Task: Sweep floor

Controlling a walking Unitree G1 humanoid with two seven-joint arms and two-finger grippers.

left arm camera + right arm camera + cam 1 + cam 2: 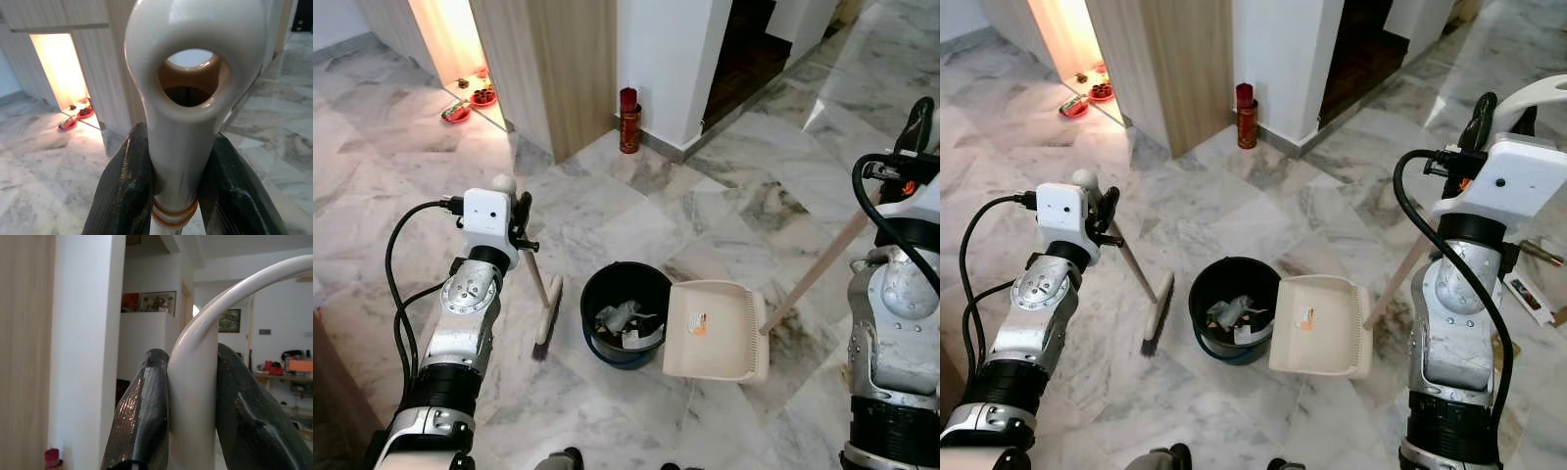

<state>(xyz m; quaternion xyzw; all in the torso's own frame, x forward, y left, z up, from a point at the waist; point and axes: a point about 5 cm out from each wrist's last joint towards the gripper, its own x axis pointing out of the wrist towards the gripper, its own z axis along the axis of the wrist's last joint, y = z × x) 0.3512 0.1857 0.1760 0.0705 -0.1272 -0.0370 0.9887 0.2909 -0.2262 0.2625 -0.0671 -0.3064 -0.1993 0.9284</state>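
My left gripper (178, 161) is shut on the white looped top of the broom handle (183, 88). The broom slants down from it to the brush head (548, 321) resting on the marble floor, left of the black bucket (625, 311). Crumpled rubbish (625, 321) lies inside the bucket. A cream dustpan (710, 331) is held up off the floor with its front edge against the bucket's right rim. Its long handle (815, 272) rises to the right into my right gripper (193, 377), which is shut on the curved white handle end.
A red cylinder (628, 120) stands at the foot of the white wall corner. Red dishes (470, 101) lie on the floor in the lit opening at the back left. A dark doorway (744, 49) opens behind. Small items (1528, 289) lie on the floor at the right.
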